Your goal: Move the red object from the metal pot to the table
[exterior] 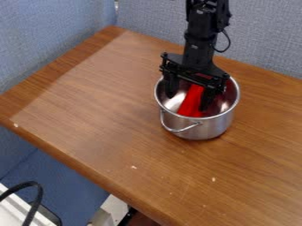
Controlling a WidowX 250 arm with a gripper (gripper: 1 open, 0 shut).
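Note:
The metal pot (197,116) stands on the table (94,106), right of centre. Inside it the red object (192,101) leans slanted, its upper end near the far rim. My gripper (192,86) comes straight down from above into the pot's mouth. Its black fingers (169,78) stand open, one on each side of the red object. Whether the fingers touch the block I cannot tell. The block's lower end is hidden by the pot wall.
A blue fabric wall stands behind the table. The table's front edge runs diagonally from left to lower right, with floor and a black cable (30,199) below it. Bare wood lies left of the pot.

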